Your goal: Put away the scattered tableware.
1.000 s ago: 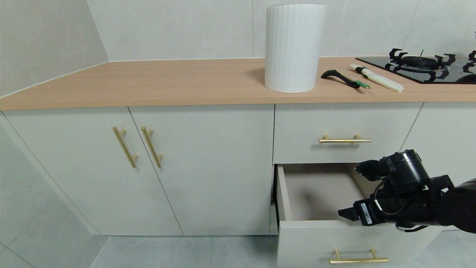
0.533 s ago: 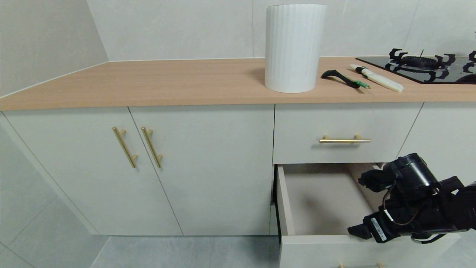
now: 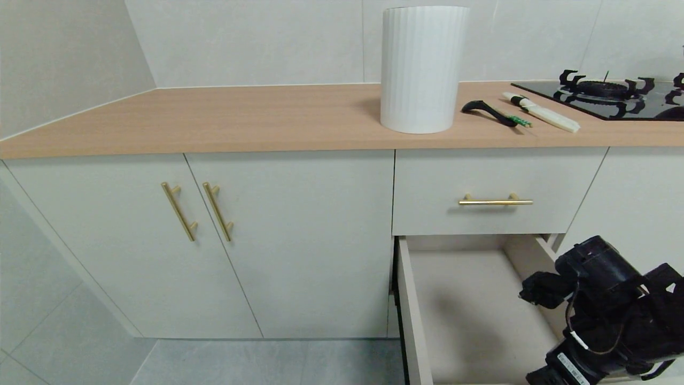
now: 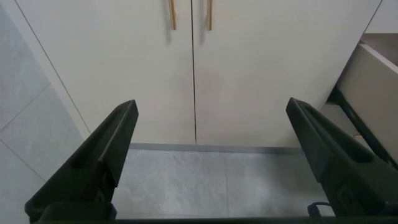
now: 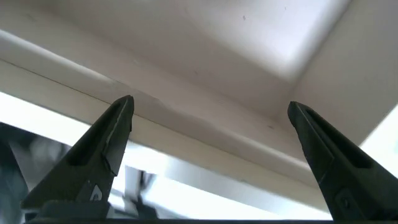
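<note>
Tableware point(image 3: 494, 114) is lying on the desk point(image 3: 214, 117) beside the stove point(image 3: 604, 99), well apart from the open drawer point(image 3: 470, 299), where the right gripper point(image 5: 208, 107) is holding its fingers point(image 5: 102, 146) spread, apparently readying this storage place.

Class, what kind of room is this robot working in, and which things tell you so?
Most likely a kitchen: a gas hob set into a wooden countertop, a black utensil lying on it, and an open drawer below.
</note>
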Motion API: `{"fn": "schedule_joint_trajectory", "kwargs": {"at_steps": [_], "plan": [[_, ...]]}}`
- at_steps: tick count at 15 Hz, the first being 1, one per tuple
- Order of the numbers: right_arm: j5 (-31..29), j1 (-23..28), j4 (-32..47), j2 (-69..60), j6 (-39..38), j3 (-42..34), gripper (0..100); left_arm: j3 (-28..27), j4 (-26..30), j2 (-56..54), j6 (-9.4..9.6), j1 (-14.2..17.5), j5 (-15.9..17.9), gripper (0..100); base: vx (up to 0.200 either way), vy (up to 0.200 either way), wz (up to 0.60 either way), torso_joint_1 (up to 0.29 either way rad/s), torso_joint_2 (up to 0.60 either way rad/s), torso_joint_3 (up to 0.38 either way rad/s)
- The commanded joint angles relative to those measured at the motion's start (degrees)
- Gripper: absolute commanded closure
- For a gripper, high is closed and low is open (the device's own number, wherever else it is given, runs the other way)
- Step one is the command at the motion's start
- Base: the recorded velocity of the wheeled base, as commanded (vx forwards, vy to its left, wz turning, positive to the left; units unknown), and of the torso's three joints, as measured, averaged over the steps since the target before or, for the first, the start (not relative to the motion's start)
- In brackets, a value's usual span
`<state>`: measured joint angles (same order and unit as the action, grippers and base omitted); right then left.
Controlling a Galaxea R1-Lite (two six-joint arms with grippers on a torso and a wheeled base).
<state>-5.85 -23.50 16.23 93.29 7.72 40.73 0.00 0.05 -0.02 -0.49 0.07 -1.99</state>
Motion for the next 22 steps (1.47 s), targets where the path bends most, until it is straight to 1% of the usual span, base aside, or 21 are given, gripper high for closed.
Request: {"fn": "schedule_joint_trajectory", "kwargs": {"at_steps": [1,4,7,12,13,15,17,18,19,20,22], "plan": [[-0.04,-0.58,2.50,-1.27,1.42,0.14,0,0.00,0.04,0.02,-0.04,0.01,-0.03,0,0.000,0.000,0.00,0.000,0.00,0.000],[-0.21,-2.16,7.15,-1.27,2.65,0.14,0,0.00,0.04,0.02,-0.04,0.01,-0.03,0,0.000,0.000,0.00,0.000,0.00,0.000],[-1.80,-3.74,11.46,-1.45,3.97,0.14,0,0.00,0.04,0.02,0.05,0.01,-0.03,0,0.000,0.000,0.00,0.000,0.00,0.000],[-1.80,-3.74,11.02,-1.36,3.71,0.76,0,0.00,0.04,0.02,0.05,0.01,-0.03,0,0.000,0.000,0.00,0.000,0.00,0.000],[-1.71,-3.48,11.02,-1.45,2.30,3.30,0,0.00,0.04,0.02,0.05,0.01,-0.03,0,0.000,0.000,0.00,0.000,0.00,0.000],[-1.44,-3.30,10.58,-1.01,-6.57,7.96,0,0.00,-0.05,0.02,0.05,0.01,-0.03,0,0.000,0.000,0.00,0.000,0.00,0.000],[-1.18,-3.22,6.89,-0.66,-16.59,11.74,0,0.00,0.04,0.02,-0.04,0.01,-0.03,0,0.000,0.000,0.00,0.000,0.00,0.000],[-1.18,-2.95,4.69,-0.75,-18.62,12.09,0,0.00,-0.05,0.02,-0.04,0.01,-0.03,0,0.000,0.000,0.00,0.000,0.00,0.000],[-1.44,-1.90,-1.11,-0.57,-20.37,12.18,0,0.00,-0.05,0.02,-0.04,0.01,-0.03,0,0.000,0.000,0.00,0.000,0.00,0.000],[-1.62,-1.55,-4.01,-0.57,-20.55,11.83,0,0.00,-0.05,0.02,-0.04,0.01,-0.03,0,0.000,0.000,0.00,0.000,0.00,0.000],[-1.62,-1.11,-6.73,-0.66,-20.55,10.78,0,0.00,-0.05,0.02,-0.04,0.01,-0.03,0,0.000,0.000,0.00,0.000,0.00,0.000]]}}
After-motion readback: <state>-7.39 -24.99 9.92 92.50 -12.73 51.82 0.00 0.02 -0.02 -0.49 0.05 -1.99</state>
